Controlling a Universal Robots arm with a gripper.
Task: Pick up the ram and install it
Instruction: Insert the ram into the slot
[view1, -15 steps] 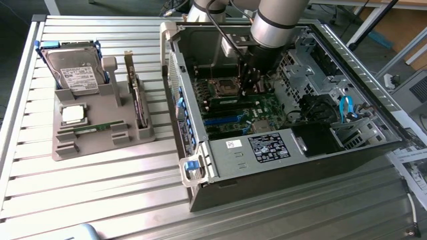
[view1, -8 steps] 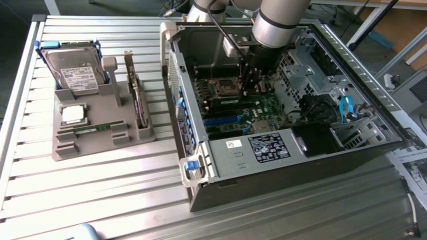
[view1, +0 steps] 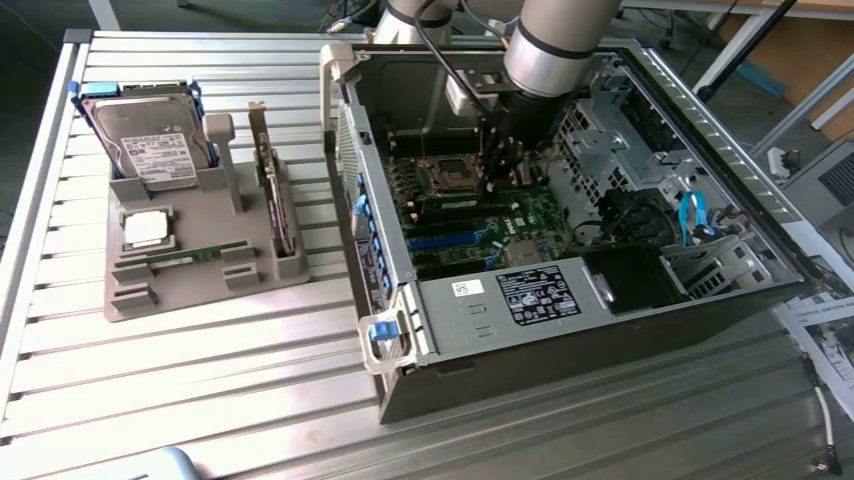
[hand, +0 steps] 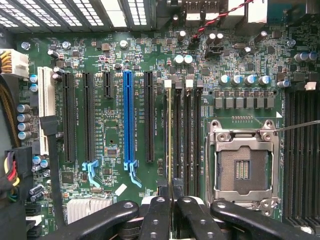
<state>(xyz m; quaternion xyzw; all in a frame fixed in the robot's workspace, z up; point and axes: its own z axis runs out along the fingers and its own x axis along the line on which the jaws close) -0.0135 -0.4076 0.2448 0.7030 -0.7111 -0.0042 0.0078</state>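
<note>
My gripper (view1: 505, 185) reaches down into the open computer case (view1: 441, 300), just beside the empty processor socket (view1: 447, 178). In the wrist view the ram (hand: 170, 135) shows edge-on as a thin pale line. It stands upright along the first of the black memory slots (hand: 187, 135), in line with it. The gripper (hand: 170, 189) is shut on the ram's near end, with its black fingers (hand: 159, 210) pressed to either side. Whether the ram sits fully down in the slot cannot be told.
The processor socket (hand: 245, 167) lies open next to the memory slots, and a blue expansion slot (hand: 128, 120) lies on their other side. At the exterior view's left a grey tray (view1: 160, 300) holds a hard drive (view1: 150, 140), a silver processor (view1: 144, 228), an upright card (view1: 274, 190) and a thin green strip (view1: 191, 256).
</note>
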